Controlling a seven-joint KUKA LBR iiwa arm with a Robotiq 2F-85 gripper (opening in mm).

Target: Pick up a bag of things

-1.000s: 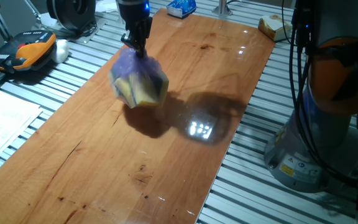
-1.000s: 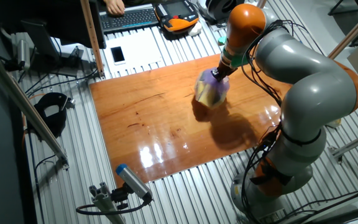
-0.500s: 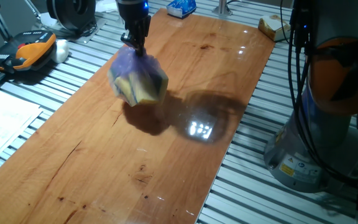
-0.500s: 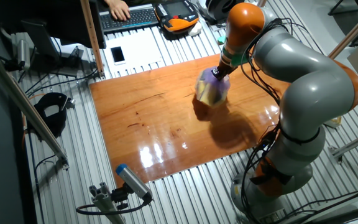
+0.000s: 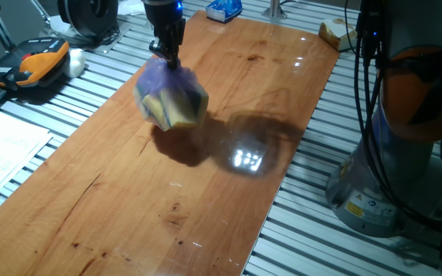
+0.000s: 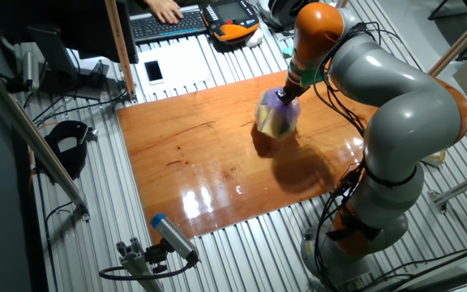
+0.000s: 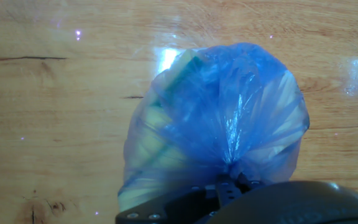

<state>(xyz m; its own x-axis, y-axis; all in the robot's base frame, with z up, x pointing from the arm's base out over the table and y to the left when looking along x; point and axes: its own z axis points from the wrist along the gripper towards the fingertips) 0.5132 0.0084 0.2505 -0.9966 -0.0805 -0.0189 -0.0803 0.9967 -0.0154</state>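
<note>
Orange-and-black pendant point(image 5: 31, 61) sits off the desk's left edge on the slatted bench. My gripper point(image 5: 168, 55) is pinched shut on the gathered neck of the bag of things point(image 5: 170, 98); bag hangs clear above the wooden desk point(image 5: 229, 184), over its far-left part, shadow on the wood below it. Hand view: bag point(image 7: 219, 121) directly under my fingers, yellowish lumps showing through. Blue-and-white packet point(image 5: 223, 9) at the far edge. Beige lump point(image 5: 339, 33) just off the far right corner.
</note>
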